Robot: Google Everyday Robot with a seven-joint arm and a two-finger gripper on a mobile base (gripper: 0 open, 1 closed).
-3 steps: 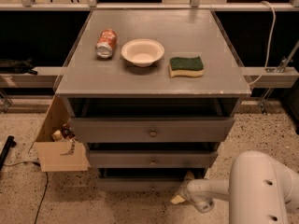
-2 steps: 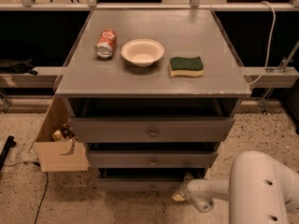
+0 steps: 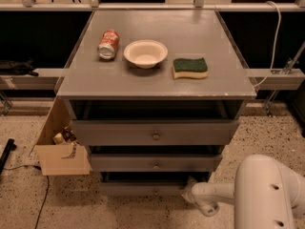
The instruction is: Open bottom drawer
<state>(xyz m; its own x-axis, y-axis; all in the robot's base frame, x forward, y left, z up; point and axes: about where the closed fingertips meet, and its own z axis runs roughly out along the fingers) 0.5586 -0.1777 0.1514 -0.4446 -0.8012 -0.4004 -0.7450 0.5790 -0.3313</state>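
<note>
1. step in hand: the approach to the bottom drawer point(image 3: 138, 188). it is the lowest of three grey fronts, just above the floor, under the middle drawer point(image 3: 155, 163) and the top drawer point(image 3: 155, 133). it looks shut or nearly so, and the pull appears not yet done.
2. next move, as i judge it: get a hold at the right end of that low front, then draw straight out toward the camera, staying low and level.
3. the gripper point(image 3: 189, 192) is at the end of the white arm point(image 3: 224, 193), low down by the right end of the bottom drawer, close to it or touching it; which, i cannot tell.
4. the gripper is partly open and closing; whether it grips anything cannot be told.
</note>
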